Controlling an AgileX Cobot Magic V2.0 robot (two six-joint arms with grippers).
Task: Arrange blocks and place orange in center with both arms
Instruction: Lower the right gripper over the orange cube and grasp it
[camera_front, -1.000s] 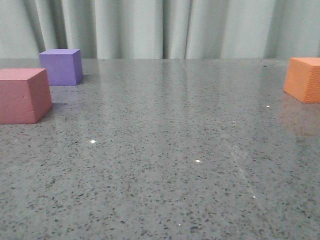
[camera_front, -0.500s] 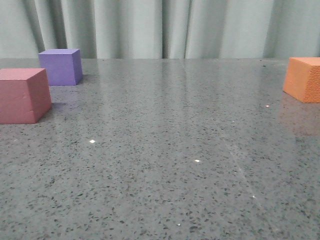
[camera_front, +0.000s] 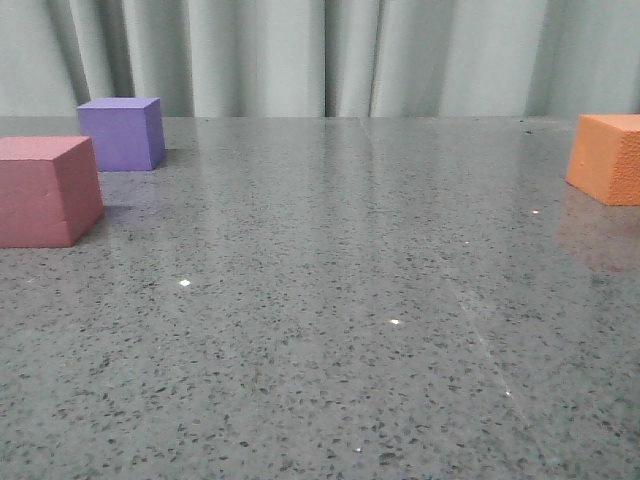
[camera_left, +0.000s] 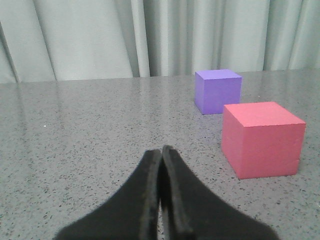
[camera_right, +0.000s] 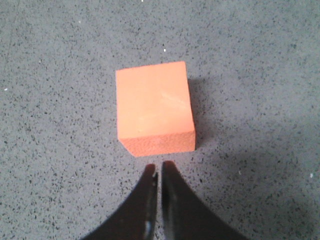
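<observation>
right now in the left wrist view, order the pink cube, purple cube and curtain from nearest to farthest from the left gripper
1. Pink cube, on the table ahead of the shut left gripper.
2. Purple cube, just behind the pink one.
3. Curtain, beyond the table's far edge.

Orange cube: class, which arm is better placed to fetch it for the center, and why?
Right. Its tool hangs shut just above the orange cube, which sits far right on the table. The left tool faces the purple and pink cubes.
</observation>
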